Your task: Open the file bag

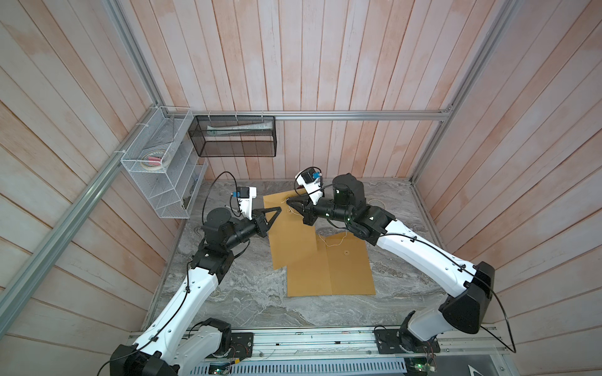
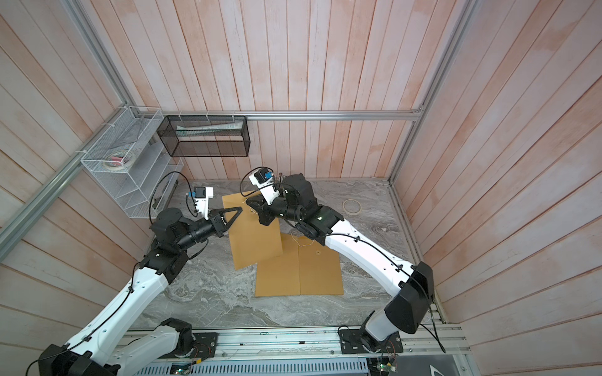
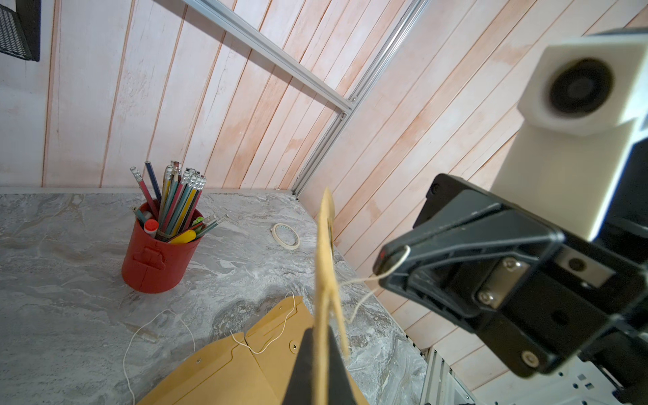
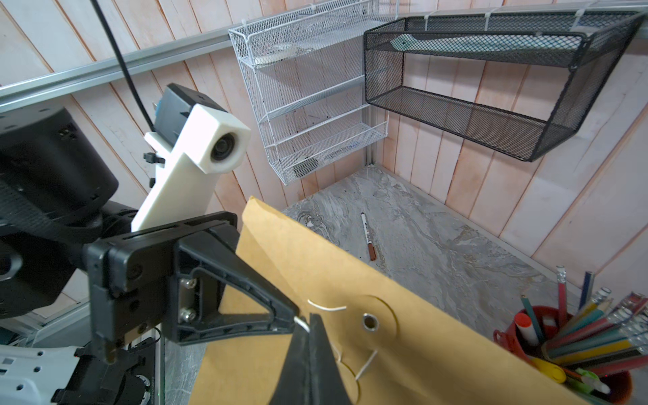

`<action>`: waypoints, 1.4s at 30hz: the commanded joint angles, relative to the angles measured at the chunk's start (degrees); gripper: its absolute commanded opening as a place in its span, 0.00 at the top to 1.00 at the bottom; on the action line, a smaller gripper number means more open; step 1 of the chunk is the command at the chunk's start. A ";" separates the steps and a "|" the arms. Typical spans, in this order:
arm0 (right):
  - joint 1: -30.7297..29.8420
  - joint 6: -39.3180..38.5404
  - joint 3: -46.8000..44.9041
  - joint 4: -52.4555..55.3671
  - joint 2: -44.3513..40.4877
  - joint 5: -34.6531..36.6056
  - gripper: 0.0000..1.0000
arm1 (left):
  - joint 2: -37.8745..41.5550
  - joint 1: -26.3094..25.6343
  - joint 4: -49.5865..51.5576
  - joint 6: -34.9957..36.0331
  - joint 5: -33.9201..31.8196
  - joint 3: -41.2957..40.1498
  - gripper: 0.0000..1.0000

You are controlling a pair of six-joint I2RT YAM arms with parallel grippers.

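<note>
File bag (image 1: 291, 237) is up off the tabletop (image 3: 70, 245), hanging roughly on edge close to the red pencil cup (image 3: 157, 259), so I'd say we're somewhere mid-job. The left end effector (image 3: 319, 336) is clamped on the bag's edge, with the brown card pinched between its fingers. The right end effector (image 4: 310, 329) is pinched tight on the white string (image 4: 326, 309), right next to the round button (image 4: 370, 322) on the flap. The string looks slack around that button, so my guess is the unwinding is mostly done, though I can't tell if a turn is left. The flap looks flat against the bag, so by my read lifting it is what's left.

Pose-wise, the two end effectors point at each other, nearly tip to tip at the bag's top. The left arm (image 1: 182, 293) and right arm (image 1: 423, 257) both reach in from the rail (image 1: 325, 341), elbows bent, angling inward toward the bag.

Further out, a tape roll (image 3: 285, 236) lies near the cup. Spare file bags (image 1: 338, 270) lie flat on the tabletop, not far from the cup either, with their strings loose.
</note>
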State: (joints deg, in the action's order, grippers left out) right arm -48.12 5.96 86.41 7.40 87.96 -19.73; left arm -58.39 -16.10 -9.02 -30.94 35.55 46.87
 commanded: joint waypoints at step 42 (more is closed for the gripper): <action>-1.65 5.03 -10.23 -2.65 -3.75 1.70 1.00 | -0.85 4.93 -21.63 -13.18 -4.17 -4.84 1.00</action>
State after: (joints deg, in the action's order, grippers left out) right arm -49.47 10.50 77.41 4.38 85.60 -19.33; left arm -60.25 -11.66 -28.36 -43.31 32.08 42.81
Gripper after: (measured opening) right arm 0.043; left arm 0.049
